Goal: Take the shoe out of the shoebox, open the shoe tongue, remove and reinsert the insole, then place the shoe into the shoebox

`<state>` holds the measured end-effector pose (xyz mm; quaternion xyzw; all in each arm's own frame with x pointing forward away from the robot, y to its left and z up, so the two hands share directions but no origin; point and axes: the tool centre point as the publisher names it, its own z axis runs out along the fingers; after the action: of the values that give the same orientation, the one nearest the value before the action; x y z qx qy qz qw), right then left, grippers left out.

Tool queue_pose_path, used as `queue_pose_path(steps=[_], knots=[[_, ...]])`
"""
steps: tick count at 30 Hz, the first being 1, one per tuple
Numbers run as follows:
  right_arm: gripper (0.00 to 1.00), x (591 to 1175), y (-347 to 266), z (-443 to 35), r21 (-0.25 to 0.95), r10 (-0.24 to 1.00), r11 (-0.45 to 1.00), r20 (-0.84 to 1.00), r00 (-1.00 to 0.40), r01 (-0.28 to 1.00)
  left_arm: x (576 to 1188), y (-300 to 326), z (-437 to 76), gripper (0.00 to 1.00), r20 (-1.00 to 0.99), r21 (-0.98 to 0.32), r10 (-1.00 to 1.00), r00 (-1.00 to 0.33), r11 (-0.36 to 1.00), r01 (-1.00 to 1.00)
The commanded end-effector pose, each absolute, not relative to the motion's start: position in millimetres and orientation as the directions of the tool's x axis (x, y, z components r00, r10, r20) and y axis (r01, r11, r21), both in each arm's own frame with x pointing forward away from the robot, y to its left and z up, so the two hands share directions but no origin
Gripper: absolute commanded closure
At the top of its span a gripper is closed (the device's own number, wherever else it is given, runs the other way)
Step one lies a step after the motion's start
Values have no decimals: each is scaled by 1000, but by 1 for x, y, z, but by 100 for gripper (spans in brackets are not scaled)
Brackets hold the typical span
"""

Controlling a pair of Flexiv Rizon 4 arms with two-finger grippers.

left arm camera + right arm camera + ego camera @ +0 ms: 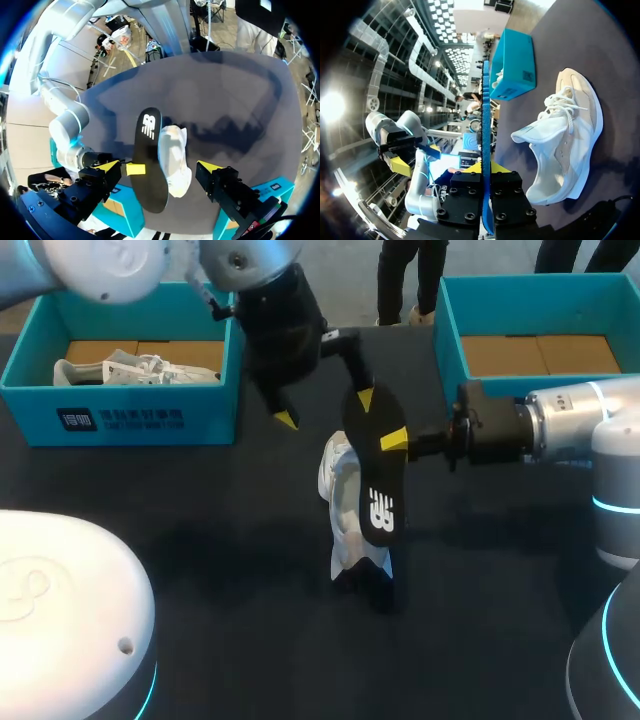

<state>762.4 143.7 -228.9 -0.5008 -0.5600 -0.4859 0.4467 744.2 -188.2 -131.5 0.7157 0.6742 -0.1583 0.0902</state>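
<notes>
A black insole (pixel 375 475) with a white logo is held level above the table, and my right gripper (pixel 395 440) is shut on its edge. In the right wrist view the insole (pixel 485 125) shows edge-on, blue, clamped in that gripper (pixel 485 172). The white shoe (pixel 345 515) lies on the dark table just beside and below it, seen with tongue and laces up in the right wrist view (pixel 565 140). My left gripper (pixel 326 410) hangs open above both, holding nothing. From its wrist view (pixel 159 166), insole (pixel 150 160) and shoe (pixel 175 160) lie below between the spread fingers.
A teal shoebox (pixel 120 420) at the back left holds another white shoe (pixel 130 368). A second teal shoebox (pixel 445 330) stands at the back right with a brown cardboard floor. My right arm (pixel 580 425) comes in level from the right.
</notes>
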Motion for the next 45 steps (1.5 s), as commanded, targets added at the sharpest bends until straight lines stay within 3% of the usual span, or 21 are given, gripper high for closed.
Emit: queue_pose_path(steps=[1, 45], knots=[[100, 764, 148, -230, 96, 130, 28, 987, -99, 995, 751, -196, -130, 0, -246, -94, 968, 57, -83, 992], [100, 762, 147, -232, 108, 120, 29, 987, -111, 994, 762, -216, -133, 0, -198, -75, 979, 44, -60, 995]])
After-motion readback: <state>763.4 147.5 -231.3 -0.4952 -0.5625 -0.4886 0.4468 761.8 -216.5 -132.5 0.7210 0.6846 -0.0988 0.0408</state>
